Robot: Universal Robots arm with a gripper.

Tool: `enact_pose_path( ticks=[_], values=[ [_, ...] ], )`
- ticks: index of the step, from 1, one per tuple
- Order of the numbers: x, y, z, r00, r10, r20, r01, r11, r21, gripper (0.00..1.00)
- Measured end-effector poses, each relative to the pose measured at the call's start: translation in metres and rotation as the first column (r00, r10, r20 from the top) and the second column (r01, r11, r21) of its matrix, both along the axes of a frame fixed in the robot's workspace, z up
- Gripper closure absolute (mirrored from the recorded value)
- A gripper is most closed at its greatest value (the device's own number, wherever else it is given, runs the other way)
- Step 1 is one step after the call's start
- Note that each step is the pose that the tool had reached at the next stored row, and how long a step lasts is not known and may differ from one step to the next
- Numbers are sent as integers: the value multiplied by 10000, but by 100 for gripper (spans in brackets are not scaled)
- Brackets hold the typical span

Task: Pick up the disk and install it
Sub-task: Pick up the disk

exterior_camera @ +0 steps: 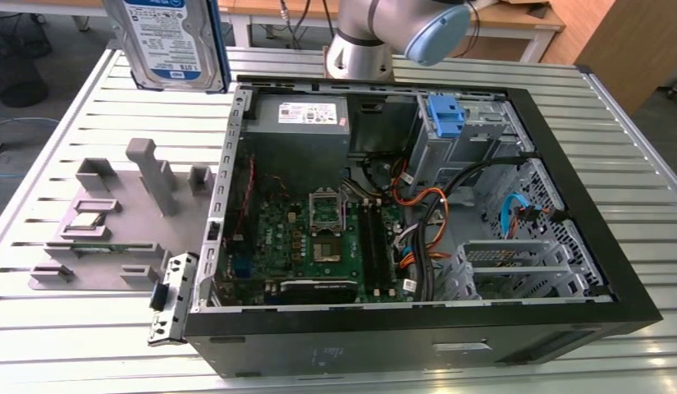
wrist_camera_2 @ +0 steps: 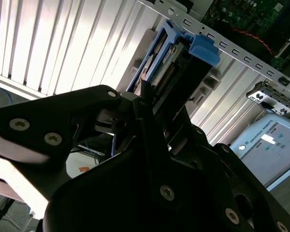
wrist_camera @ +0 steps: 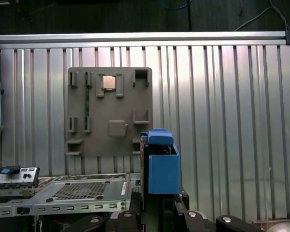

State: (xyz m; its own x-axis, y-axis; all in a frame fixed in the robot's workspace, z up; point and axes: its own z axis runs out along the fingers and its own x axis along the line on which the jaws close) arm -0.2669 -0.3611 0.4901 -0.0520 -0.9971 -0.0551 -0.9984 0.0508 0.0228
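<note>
Grasp on the disk [wrist_camera_2: 169, 72] is made by the gripper [wrist_camera_2: 159, 108], whose black jaws are clenched on one end of it in the second wrist view, with a blue tab of the carrier [wrist_camera_2: 203, 48] jutting from the far end. In the exterior view the disk is found at the upper left of the frame, held upright and clear of the slatted metal table [exterior_camera: 98, 345], its blue-and-white label turned toward the camera. It is placed outside the open computer case [exterior_camera: 426, 345], just beyond the case's upper-left corner, and well apart from the grey drive cage [exterior_camera: 481, 131] at the upper right, where another blue bracket [exterior_camera: 445, 115] is fixed. The arm [exterior_camera: 371, 37] is seen at the top centre, behind the case. A grey fixture block [exterior_camera: 108, 222] is laid on the table toward the exterior view's left, beside the case, and a small square chip [exterior_camera: 89, 220] is seated in it. In the first wrist view the disk is seen edge-on, with the fixture block beyond it
</note>
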Motion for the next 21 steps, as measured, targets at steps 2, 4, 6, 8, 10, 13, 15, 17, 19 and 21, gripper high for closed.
enact_pose_path(
  ticks=[2, 4, 6, 8, 10, 13, 15, 17, 19, 21],
  values=[
    [21, 0, -1, 10000, 0, 0, 0, 10000, 0, 65],
    [44, 0, -1, 10000, 0, -1, 0, 10000, 0, 65],
    [65, 0, -2, 10000, 0, 0, 0, 10000, 0, 65],
    [85, 0, -3, 10000, 1, 0, -1, 10000, 0, 65],
    [102, 0, -4, 10000, 0, 0, 0, 10000, 0, 65],
    [126, 0, -5, 10000, 1, -1, -1, 10000, 0, 65],
    [141, 0, -6, 10000, 1, 0, -1, 10000, 0, 65],
    [155, 0, -7, 10000, 1, 0, -1, 10000, 0, 65],
    [170, 0, -8, 10000, 0, 0, 0, 10000, 0, 65],
    [190, 0, -9, 10000, 0, 0, 0, 10000, 0, 65]
  ],
)
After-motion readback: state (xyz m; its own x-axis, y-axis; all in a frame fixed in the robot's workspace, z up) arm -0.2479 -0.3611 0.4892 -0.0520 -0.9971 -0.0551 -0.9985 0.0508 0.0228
